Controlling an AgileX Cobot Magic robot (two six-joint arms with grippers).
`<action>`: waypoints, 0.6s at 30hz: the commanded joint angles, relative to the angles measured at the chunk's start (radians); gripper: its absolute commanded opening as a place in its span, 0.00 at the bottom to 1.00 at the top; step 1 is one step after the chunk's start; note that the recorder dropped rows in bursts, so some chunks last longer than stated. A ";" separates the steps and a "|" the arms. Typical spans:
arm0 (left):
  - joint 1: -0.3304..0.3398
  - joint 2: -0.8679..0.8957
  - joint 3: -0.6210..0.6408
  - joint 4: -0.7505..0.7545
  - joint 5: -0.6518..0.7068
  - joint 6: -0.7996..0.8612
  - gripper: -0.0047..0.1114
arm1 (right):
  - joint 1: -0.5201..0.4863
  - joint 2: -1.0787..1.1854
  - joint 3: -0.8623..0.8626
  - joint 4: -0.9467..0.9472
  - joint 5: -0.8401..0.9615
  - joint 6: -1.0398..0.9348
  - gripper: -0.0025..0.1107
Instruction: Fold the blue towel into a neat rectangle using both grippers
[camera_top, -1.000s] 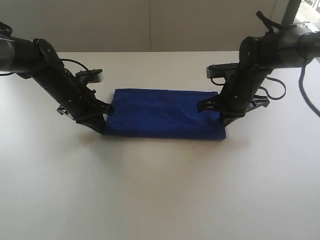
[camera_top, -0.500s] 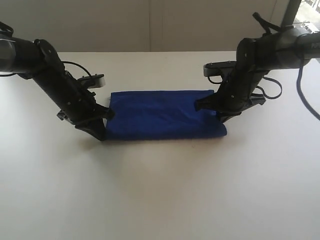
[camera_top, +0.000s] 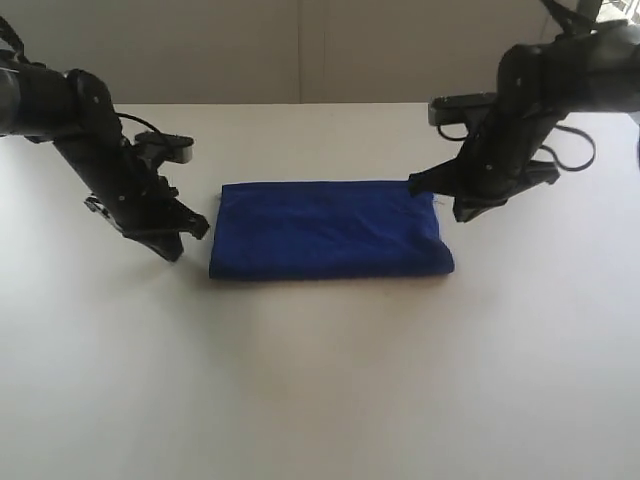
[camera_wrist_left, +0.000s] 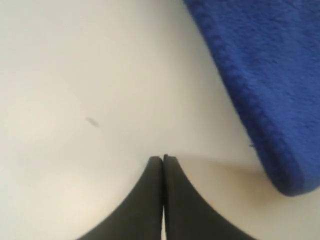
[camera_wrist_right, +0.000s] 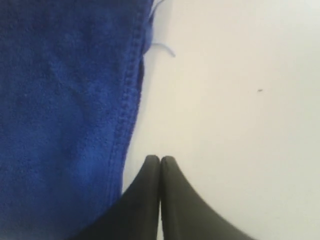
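The blue towel (camera_top: 330, 230) lies folded into a flat rectangle in the middle of the white table. My left gripper (camera_top: 178, 246) is shut and empty, just off the towel's left end, apart from it. In the left wrist view its fingertips (camera_wrist_left: 163, 159) meet over bare table with the blue towel (camera_wrist_left: 260, 75) off to one side. My right gripper (camera_top: 462, 212) is shut and empty beside the towel's far right corner. In the right wrist view the gripper (camera_wrist_right: 160, 159) hangs over bare table right next to the towel's stitched hem (camera_wrist_right: 127, 100).
The white table (camera_top: 320, 380) stretches wide in front of the towel. A pale wall (camera_top: 300, 50) stands behind the table's far edge. A loose thread (camera_wrist_right: 162, 47) sticks out from the towel's corner.
Both grippers have drawn back outward from the towel's ends and lifted slightly, left one leftward, right one rightward and farther. The towel stays folded on the table.
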 joint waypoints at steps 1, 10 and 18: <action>0.044 -0.128 0.005 0.092 0.004 -0.073 0.04 | -0.052 -0.115 0.003 -0.022 0.029 0.006 0.02; 0.209 -0.402 0.143 0.039 0.009 -0.152 0.04 | -0.141 -0.396 0.188 0.033 -0.044 0.002 0.02; 0.225 -0.764 0.387 -0.014 -0.112 -0.161 0.04 | -0.147 -0.801 0.479 0.030 -0.224 0.002 0.02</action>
